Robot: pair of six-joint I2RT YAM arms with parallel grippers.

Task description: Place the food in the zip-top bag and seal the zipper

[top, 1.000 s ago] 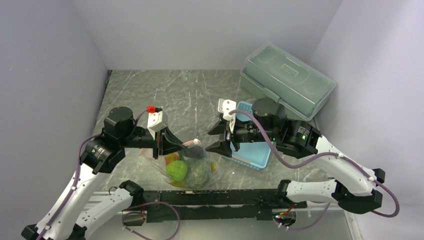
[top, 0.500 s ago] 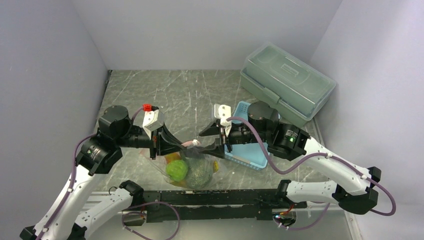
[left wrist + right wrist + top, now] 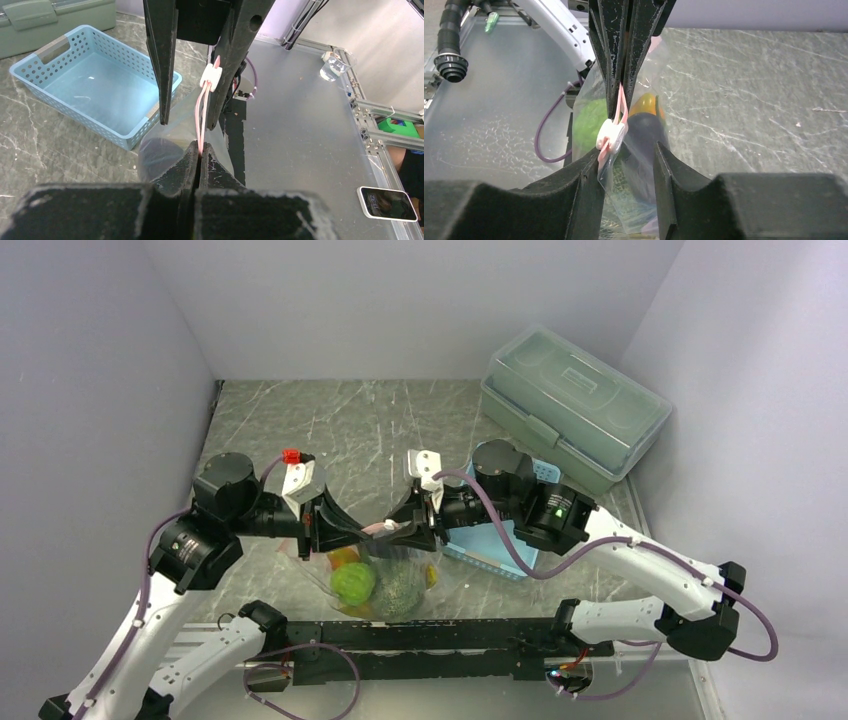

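The clear zip-top bag hangs between my two grippers and holds the food: a lime-green fruit, a dark netted melon, an orange-red piece and a bit of yellow banana. My left gripper is shut on the pink zipper. A white slider sits on the zipper's other end. My right gripper stands open around that end. The slider lies against its left finger, and the bag's clear corner hangs in the gap.
A light blue basket lies just right of the bag, under my right arm. A grey-green lidded box stands at the back right. The black rail of the arm bases runs right below the bag.
My right gripper has moved left from over the basket to the slider end of the zipper, and its jaws have narrowed. The left gripper keeps its hold and has risen slightly.
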